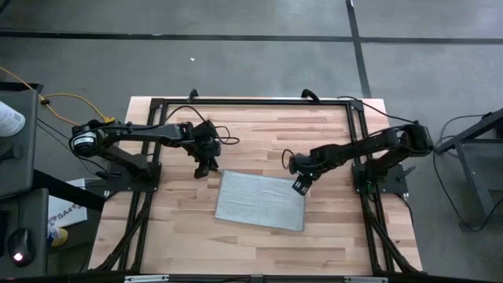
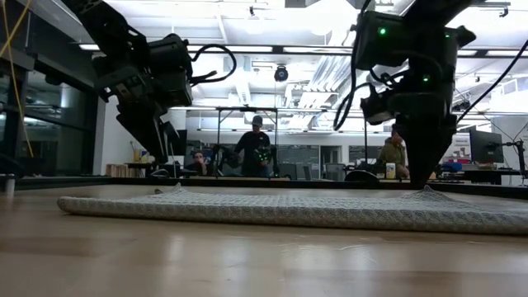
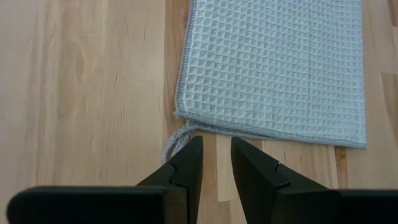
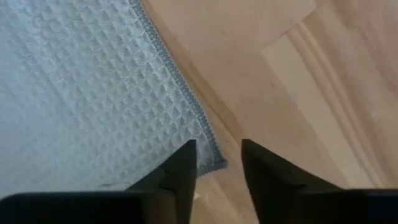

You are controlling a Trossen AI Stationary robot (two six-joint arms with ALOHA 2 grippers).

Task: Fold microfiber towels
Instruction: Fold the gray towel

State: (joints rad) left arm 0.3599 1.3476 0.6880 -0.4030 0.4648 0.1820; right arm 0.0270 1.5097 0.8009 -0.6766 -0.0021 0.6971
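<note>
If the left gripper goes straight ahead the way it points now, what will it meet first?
Probably the towel. In its wrist view the left gripper has open fingers aimed at the towel's near hem, close to a corner where a loose thread trails. It might touch bare table first; depth is unclear.

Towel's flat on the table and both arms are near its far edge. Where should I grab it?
Take the towel by its two far corners, coming from above. It lies flat, so only edges and corners give the fingers purchase. The left gripper is open beside one corner, where a hanging loop sticks out; the right gripper is open over the other.
</note>
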